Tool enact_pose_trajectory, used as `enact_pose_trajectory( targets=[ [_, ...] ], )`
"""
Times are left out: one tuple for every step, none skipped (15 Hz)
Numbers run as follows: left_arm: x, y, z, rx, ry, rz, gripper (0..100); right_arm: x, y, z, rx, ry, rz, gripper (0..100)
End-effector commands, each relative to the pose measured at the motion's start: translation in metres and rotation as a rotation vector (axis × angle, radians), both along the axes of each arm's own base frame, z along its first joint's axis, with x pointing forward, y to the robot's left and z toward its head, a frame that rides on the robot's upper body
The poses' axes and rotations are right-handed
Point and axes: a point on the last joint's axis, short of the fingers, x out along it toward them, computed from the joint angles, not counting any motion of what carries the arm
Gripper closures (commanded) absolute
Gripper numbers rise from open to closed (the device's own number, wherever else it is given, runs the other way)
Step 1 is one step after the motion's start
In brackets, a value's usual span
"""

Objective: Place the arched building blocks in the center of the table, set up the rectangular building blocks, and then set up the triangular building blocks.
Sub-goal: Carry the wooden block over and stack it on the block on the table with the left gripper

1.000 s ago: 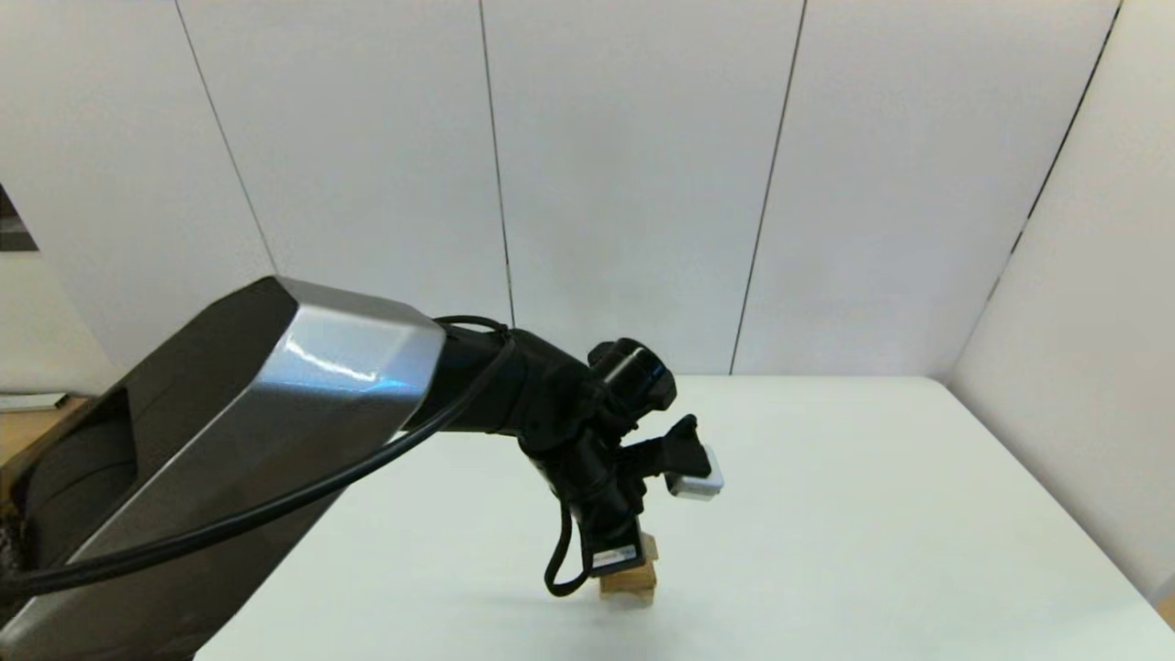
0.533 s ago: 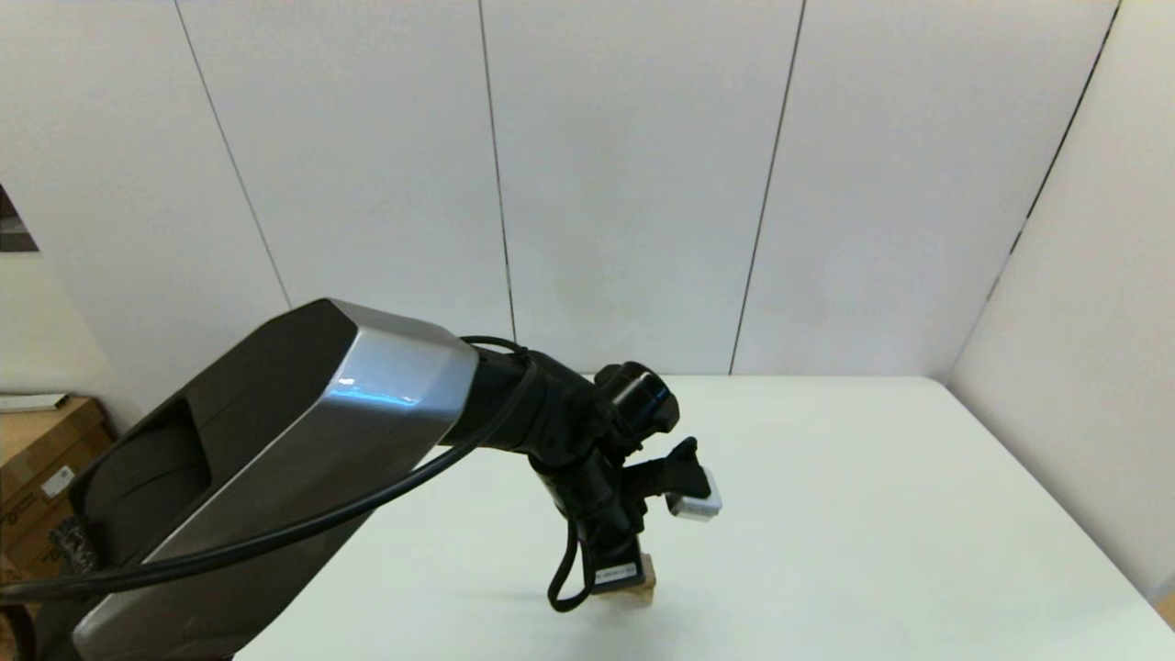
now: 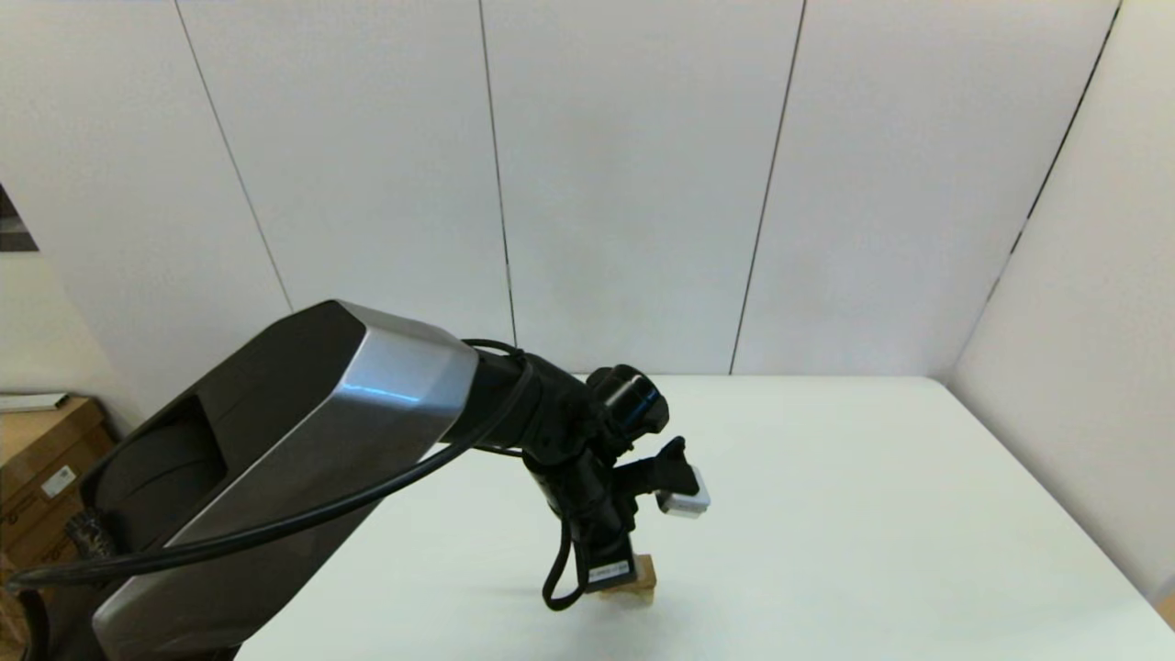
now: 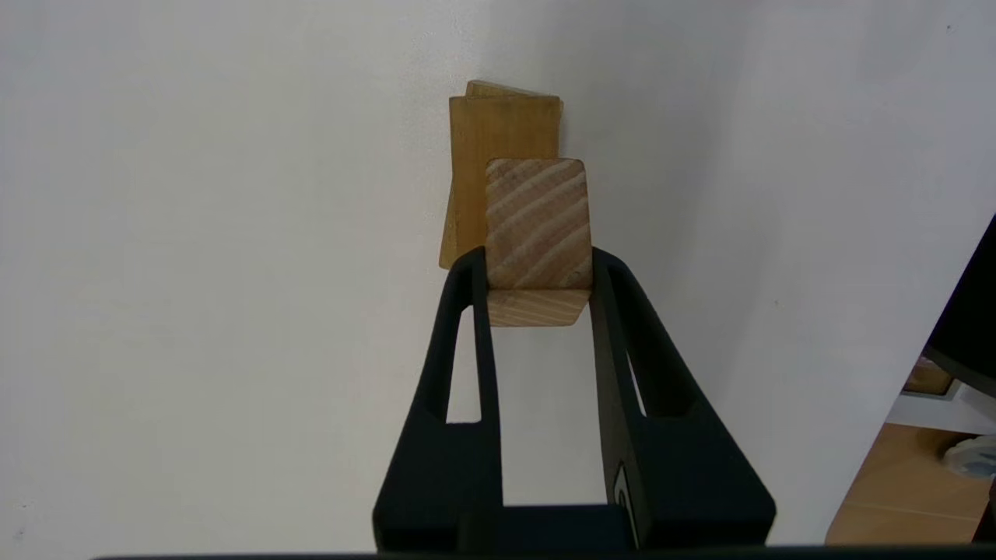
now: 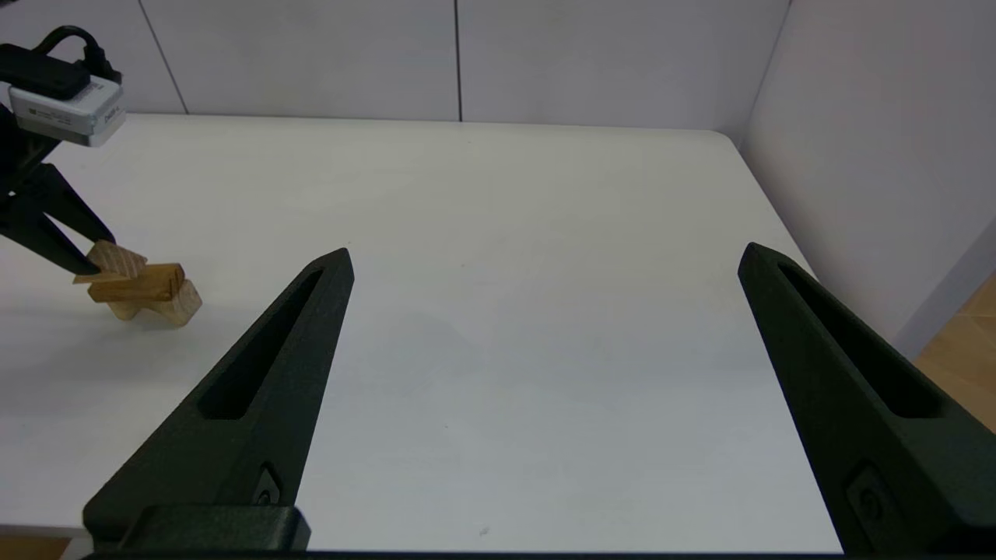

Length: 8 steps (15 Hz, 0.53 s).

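Wood stack: arched block (image 5: 175,305) sits on the white bench (image 3: 826,514), near the middle and toward the near edge; rectangular slab (image 5: 132,283) lies flat across its top.
Triangular wedge: wedge (image 4: 537,233) is pinched on its two side faces, directly over the slab (image 4: 498,132); from the right wrist view it (image 5: 115,258) looks tilted, one end on or just above the slab, contact not certain.
Left gripper: left gripper (image 4: 537,272) has narrow fingers (image 4: 473,311) clamped on the wedge, pointing down at the stack; head view shows only a sliver of wood (image 3: 638,576) under the arm.
Right gripper: right gripper (image 5: 545,257) hangs idle on the right, well apart from the stack, fingers spread wide, nothing between them.
Step (judged): setting the wedge on the slab, last piece of the build.
Risk 1: wedge off level at release, so it may slide or roll off the slab edge.
Risk 2: slab sits askew on the arched block; downward push away from the middle could tip the slab.
Risk 3: wedge seems nearer one end of the slab, so the load is lopsided.
Risk 4: fingers opening close beside the slab could nudge it sideways.
Risk 5: arm hides the stack from the head view, so placement is hard to check.
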Motion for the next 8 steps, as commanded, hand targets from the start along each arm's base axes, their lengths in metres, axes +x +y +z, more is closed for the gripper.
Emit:
enact_pose_trajectory(
  targets=[
    [0.0,-0.0012,0.001,-0.016,0.01,-0.009,100,0.0,0.0,0.0,-0.001,0.001,0.001,0],
    [0.0001,-0.0014,0.0013,-0.018,0.01,-0.008,100,0.0,0.0,0.0,-0.001,0.001,0.001,0],
    [0.0007,-0.0019,0.0011,-0.021,0.006,-0.008,100,0.0,0.0,0.0,-0.001,0.001,0.001,0],
    [0.002,-0.0032,0.0011,-0.033,-0.006,-0.008,100,0.0,0.0,0.0,-0.001,0.001,0.001,0],
    [0.003,-0.0042,-0.001,-0.039,-0.012,-0.008,100,0.0,0.0,0.0,-0.001,0.001,0.001,0],
    [0.0038,-0.005,-0.0025,-0.041,-0.015,-0.008,100,0.0,0.0,0.0,-0.001,0.001,0.001,0],
    [0.0039,-0.0051,-0.0024,-0.042,-0.016,-0.008,100,0.0,0.0,0.0,-0.001,0.001,0.001,0],
    [0.0042,-0.0053,-0.0044,-0.04,-0.014,-0.008,100,0.0,0.0,0.0,-0.001,0.001,0.001,0]
  ],
)
